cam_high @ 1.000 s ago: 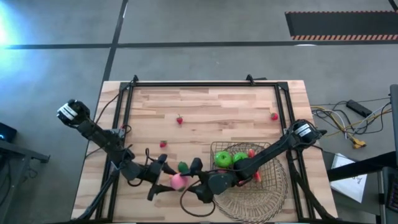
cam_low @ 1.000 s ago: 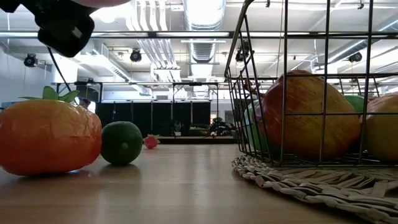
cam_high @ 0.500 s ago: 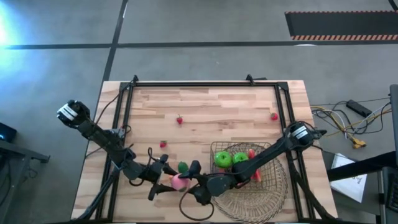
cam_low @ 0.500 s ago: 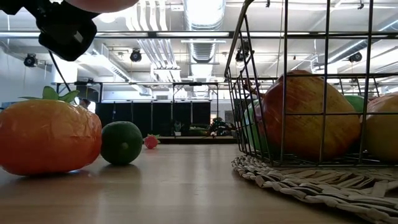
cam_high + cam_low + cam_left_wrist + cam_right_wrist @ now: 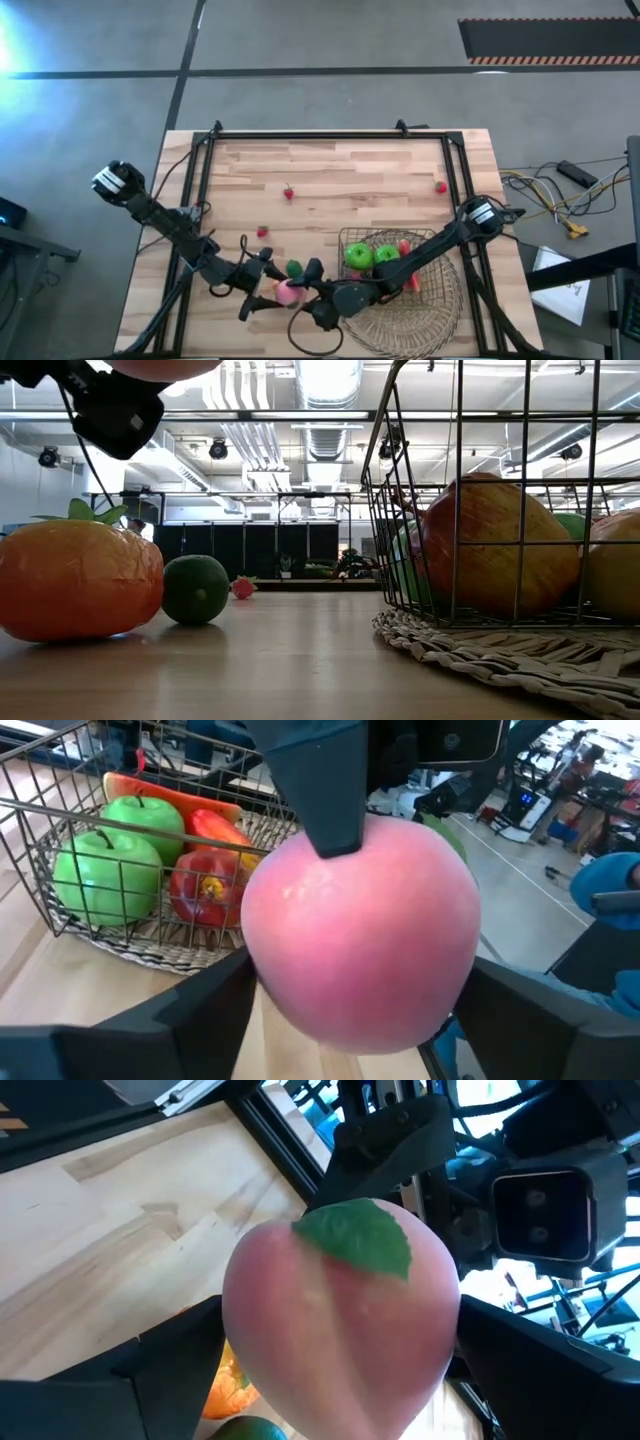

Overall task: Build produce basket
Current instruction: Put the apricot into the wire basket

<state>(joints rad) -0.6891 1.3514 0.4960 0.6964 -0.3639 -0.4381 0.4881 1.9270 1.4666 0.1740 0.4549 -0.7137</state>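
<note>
Both grippers meet at the pink peach [image 5: 288, 291], lifted near the table's [image 5: 350, 170] front edge, just left of the basket [image 5: 395, 290]: the left gripper [image 5: 270, 290] and right gripper [image 5: 312, 292] each have wide-spread fingers flanking it, though which one actually bears it I cannot tell. Round, pink and green-leafed, the peach hangs above an orange fruit [image 5: 78, 580] and a lime [image 5: 196, 589]. Green apples [image 5: 359, 255] lie in the basket.

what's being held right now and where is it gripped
The pink peach, in the air between the left pincer and the right pincer, each at its round sides. Which of the two bears it cannot be told.
</note>
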